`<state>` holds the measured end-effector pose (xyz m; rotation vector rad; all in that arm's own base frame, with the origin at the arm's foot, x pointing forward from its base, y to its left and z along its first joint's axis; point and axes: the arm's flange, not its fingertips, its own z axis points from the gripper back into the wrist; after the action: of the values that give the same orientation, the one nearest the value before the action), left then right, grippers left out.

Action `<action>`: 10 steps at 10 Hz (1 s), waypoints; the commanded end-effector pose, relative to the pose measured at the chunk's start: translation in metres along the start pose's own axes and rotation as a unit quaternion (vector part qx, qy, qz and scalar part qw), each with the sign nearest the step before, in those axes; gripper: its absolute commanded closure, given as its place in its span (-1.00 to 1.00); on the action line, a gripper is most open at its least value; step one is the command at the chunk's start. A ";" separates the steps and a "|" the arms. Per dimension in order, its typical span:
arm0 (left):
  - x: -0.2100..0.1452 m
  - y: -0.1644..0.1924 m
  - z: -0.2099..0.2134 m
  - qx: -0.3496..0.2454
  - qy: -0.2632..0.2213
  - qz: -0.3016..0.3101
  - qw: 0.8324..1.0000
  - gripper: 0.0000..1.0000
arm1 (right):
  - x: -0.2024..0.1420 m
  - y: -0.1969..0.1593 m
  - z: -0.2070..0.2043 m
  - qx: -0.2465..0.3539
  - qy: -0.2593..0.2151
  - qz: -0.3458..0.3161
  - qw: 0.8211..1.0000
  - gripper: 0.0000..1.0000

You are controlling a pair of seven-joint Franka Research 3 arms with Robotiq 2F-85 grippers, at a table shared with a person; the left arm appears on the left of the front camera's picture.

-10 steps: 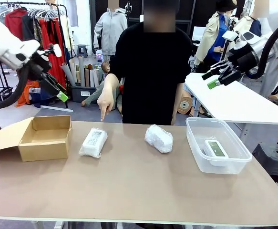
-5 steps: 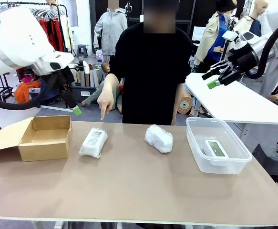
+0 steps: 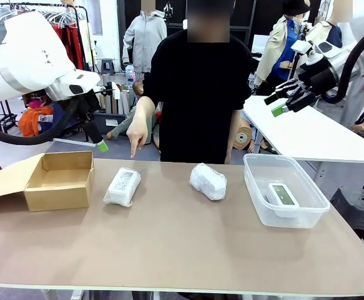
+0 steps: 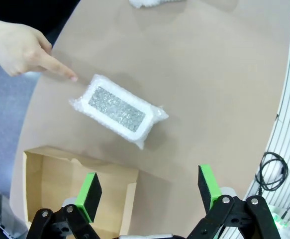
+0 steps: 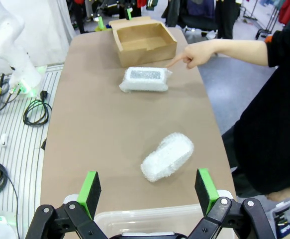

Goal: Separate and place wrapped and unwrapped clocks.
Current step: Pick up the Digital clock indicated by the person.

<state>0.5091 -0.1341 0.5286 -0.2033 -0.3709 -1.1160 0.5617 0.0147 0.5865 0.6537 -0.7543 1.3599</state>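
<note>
The flat wrapped bundle [image 3: 122, 186] [image 4: 117, 110] [image 5: 145, 79] lies left of centre, with a person's finger [image 3: 135, 150] [image 4: 60, 72] pointing down at it. At the middle of the table lies the rounder wrapped bundle [image 3: 208, 181] [image 5: 167, 157]. The unwrapped clock [image 3: 283, 194], white with a grey-green screen, rests inside the clear bin [image 3: 256, 164]. My left gripper [image 3: 100, 140] [image 4: 149, 186] hangs open, high above the table between the cardboard box and the flat bundle. Open too, my right gripper [image 3: 275, 103] [image 5: 147, 186] is raised well above the clear bin.
An open cardboard box [image 3: 60, 181] [image 4: 60, 174] [image 5: 145, 40] stands empty at the table's left end. The person stands at the far edge, behind the middle. A white side table [image 3: 313, 134] is beyond the bin. The near half of the tabletop is bare.
My left arm has swung in from the left and come lower, toward the space above the box and flat bundle. The right arm and the pointing hand have stayed put.
</note>
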 end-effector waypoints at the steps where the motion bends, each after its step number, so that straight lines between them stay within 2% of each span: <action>1: -0.002 -0.002 0.005 -0.005 -0.003 0.005 1.000 -1.00 | 0.000 0.001 0.001 0.000 0.003 0.002 1.000 -1.00; 5: -0.001 0.000 0.000 0.000 0.000 0.001 1.000 -1.00 | 0.000 0.001 0.001 0.000 0.003 0.002 1.000 -1.00; 6: 0.007 -0.001 -0.003 0.016 0.011 0.029 0.999 -1.00 | 0.000 0.001 0.001 0.000 0.003 0.002 1.000 -1.00; 7: 0.014 -0.001 -0.004 0.048 0.014 0.083 0.995 -1.00 | 0.000 0.001 0.001 0.000 0.003 0.002 1.000 -1.00; 10: 0.016 0.005 -0.011 0.052 0.019 0.158 0.986 -1.00 | 0.000 0.001 0.001 0.000 0.003 0.002 1.000 -1.00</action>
<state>0.5169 -0.1434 0.5271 -0.1548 -0.3630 -0.8336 0.5617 0.0147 0.5865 0.6538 -0.7542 1.3598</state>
